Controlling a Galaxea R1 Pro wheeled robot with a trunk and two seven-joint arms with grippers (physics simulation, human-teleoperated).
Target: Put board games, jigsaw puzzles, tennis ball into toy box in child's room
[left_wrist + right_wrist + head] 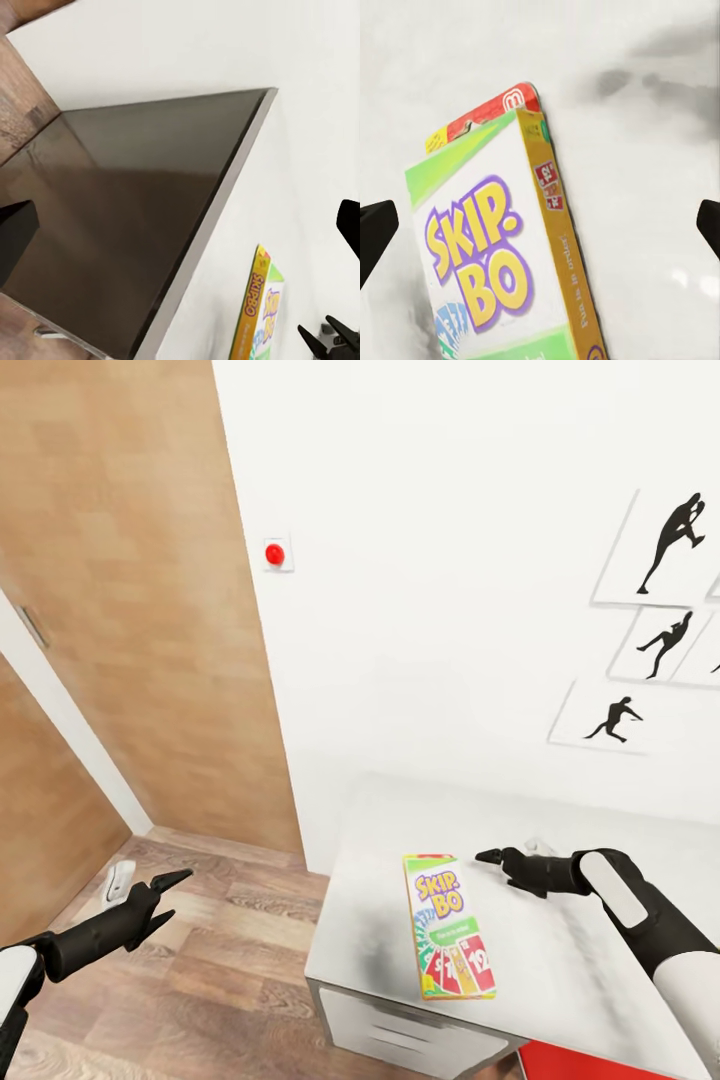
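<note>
Yellow-green and red, the SKIP-BO board game [447, 926] lies flat on the pale surface [580, 970], near its front-left corner. Its long axis runs roughly twelve to six in the head view, logo end away from the robot. The right gripper [492, 855] hovers just beyond the box's far end, at about one o'clock from it, fingers spread and holding nothing; its wrist view looks straight down on the box [502, 255]. The left gripper [170, 900] hangs over the wood floor [220, 960] at nine o'clock, well apart, likewise released. The right arm is clearly nearer; I'd judge a short draw toward six o'clock would bring it over the box.
</note>
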